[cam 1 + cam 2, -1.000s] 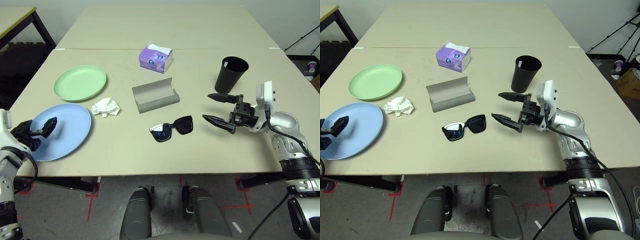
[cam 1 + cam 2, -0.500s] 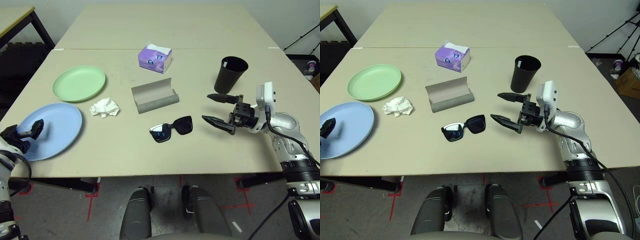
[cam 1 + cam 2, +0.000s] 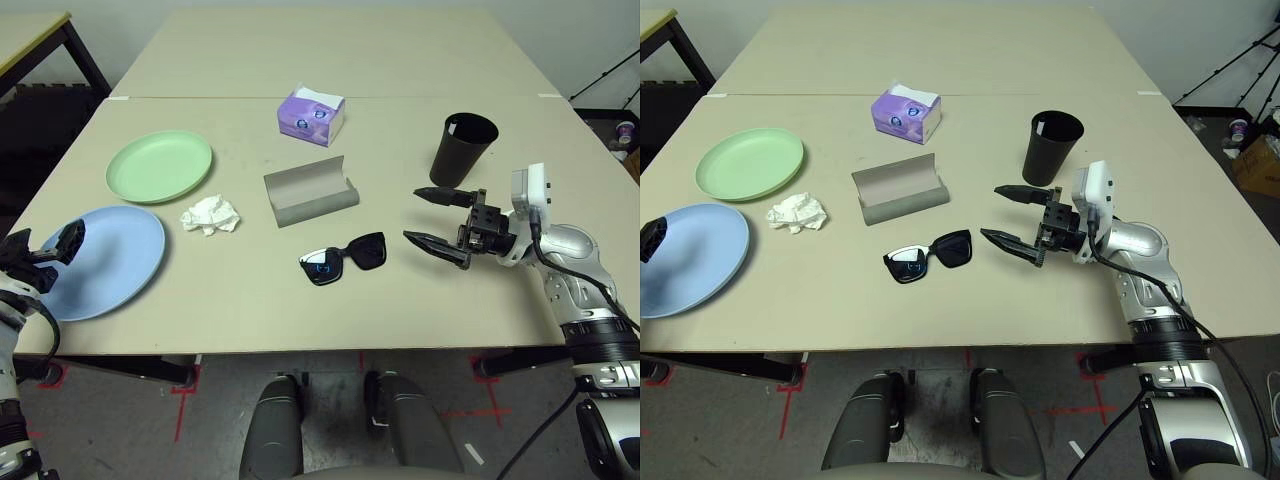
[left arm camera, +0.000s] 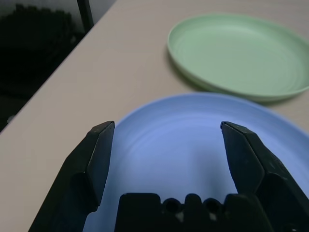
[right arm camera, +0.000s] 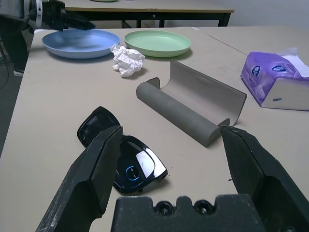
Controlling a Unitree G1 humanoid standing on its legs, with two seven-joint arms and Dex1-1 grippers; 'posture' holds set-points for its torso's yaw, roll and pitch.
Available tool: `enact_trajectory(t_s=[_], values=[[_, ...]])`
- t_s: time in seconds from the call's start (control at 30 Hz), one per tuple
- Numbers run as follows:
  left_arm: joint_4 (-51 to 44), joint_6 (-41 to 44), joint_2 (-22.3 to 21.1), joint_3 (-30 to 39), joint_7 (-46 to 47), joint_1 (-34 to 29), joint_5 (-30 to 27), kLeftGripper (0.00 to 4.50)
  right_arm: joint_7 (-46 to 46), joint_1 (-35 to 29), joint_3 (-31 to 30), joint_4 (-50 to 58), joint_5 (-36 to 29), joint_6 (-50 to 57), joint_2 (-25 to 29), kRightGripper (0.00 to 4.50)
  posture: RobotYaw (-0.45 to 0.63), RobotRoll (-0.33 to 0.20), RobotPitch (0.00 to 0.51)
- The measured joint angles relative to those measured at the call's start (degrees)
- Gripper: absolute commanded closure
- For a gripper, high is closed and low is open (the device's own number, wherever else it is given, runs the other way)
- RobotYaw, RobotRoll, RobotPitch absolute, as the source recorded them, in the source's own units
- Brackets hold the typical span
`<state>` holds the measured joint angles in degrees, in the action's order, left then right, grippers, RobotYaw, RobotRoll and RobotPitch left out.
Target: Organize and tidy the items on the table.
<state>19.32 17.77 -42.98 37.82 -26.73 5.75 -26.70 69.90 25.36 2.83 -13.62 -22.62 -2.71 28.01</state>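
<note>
Sunglasses point(image 3: 344, 259), black with a white glare on one lens, lie lowest of the loose items, just below centre in the head view, lenses up, with bare beige table point(image 3: 250, 310) between them and the near edge. To their right the right gripper point(image 3: 433, 217) hangs above the top, its fingers spread wide and holding nothing, pointing toward picture left; an open strip of surface separates its tips from the sunglasses. At the far left edge of the frame the left gripper point(image 3: 62, 240) sits over the near-left rim of the pale blue plate point(image 3: 110, 260), fingers also wide apart and empty; the wrist view shows the plate between them. That plate lies close to the table's left and near edges.

Further up, a crumpled white tissue point(image 3: 210, 213) rests just right of the blue plate, apart from it. The grey glasses case point(image 3: 310, 190) lies open at centre, tilted, with clear surface all round. The green plate point(image 3: 160, 165) sits above the blue one, near but not touching. A black cup point(image 3: 461, 148) stands upright at upper right, just beyond the right gripper. A purple tissue box point(image 3: 311, 115) stands just short of the seam across the table. Beyond the seam the top is bare. A dark-framed side table point(image 3: 40, 45) stands upper left and a tripod leg point(image 3: 605, 70) upper right.
</note>
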Motion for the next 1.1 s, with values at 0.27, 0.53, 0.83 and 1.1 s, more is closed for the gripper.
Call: enact_trajectory(t_s=[0.27, 0.53, 0.83, 1.1], values=[[5.2, -4.0, -0.3, 0.5, 2.7, 1.4, 1.7, 0.0, -0.1, 0.0, 0.0, 0.3, 0.0, 0.4, 0.1, 0.03, -0.01, 0.0, 0.163], [6.4, -3.1, -0.9, 0.5, 2.4, 1.6, 1.6, 0.0, -0.1, 0.0, 0.0, 0.8, 0.0, 0.5, 0.1, 0.03, -0.02, 0.0, 0.161], [6.9, -1.1, -0.9, 0.5, 3.0, 1.6, 1.6, 0.69, -0.2, -0.1, 0.0, 2.0, -0.1, 0.6, 0.1, 0.0, -0.02, 0.0, 0.158], [7.2, -0.9, -1.2, 0.5, 3.2, 1.3, 1.9, 3.7, -0.2, -0.1, 0.0, 2.0, -0.1, 0.6, 0.2, 0.0, -0.02, 0.0, 0.156]])
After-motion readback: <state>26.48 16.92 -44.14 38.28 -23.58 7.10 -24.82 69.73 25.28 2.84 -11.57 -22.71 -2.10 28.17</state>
